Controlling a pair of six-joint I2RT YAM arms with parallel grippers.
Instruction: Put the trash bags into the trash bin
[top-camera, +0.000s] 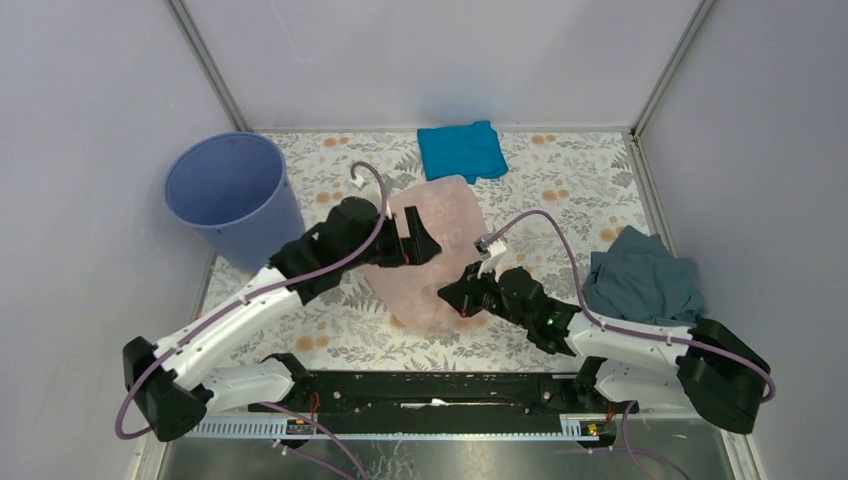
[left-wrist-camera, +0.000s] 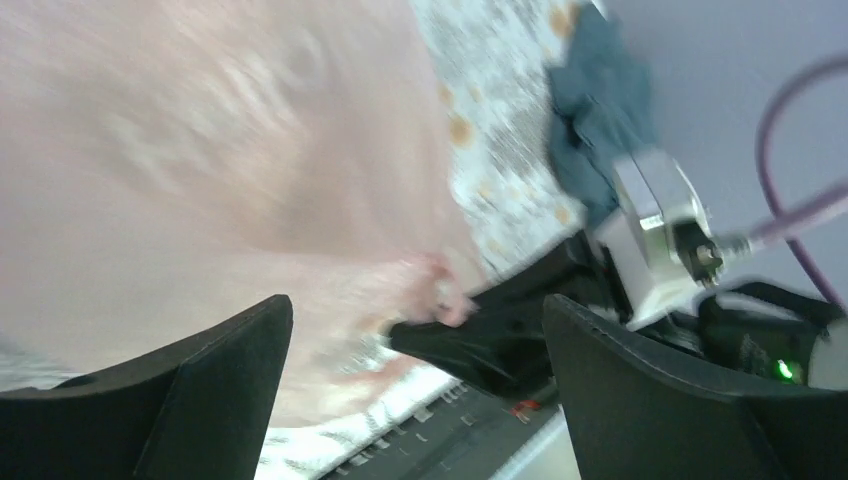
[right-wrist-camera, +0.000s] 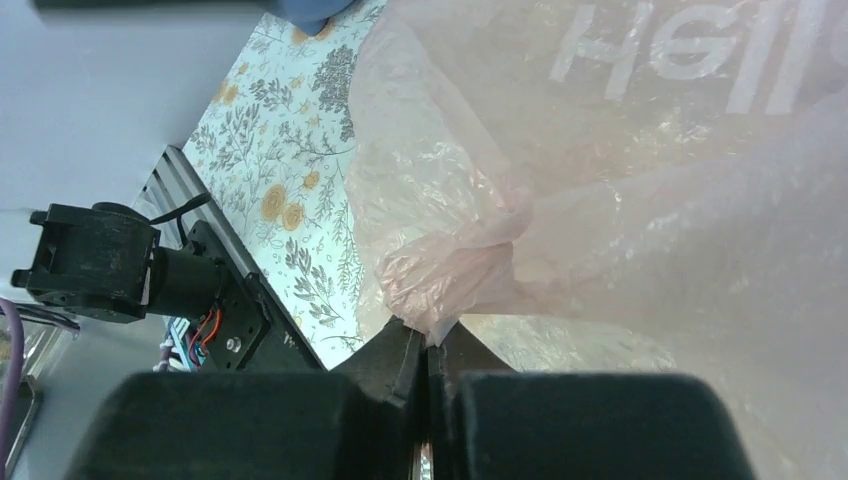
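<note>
Right wrist: right pincer (right-wrist-camera: 425, 345) pinches a bunched fold of filmy pink trash bag (right-wrist-camera: 620, 200); left pincer (left-wrist-camera: 415, 310) gapes.

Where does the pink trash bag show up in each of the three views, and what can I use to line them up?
Top external: pink trash bag lies mid-table between left gripper and right gripper.
Left wrist: blurred, filling the upper left, beyond the open left gripper.
Right wrist: fills the upper right, bunched edge pinched in the right gripper.
Shared landmark: the floral table cover, visible in all three.
</note>
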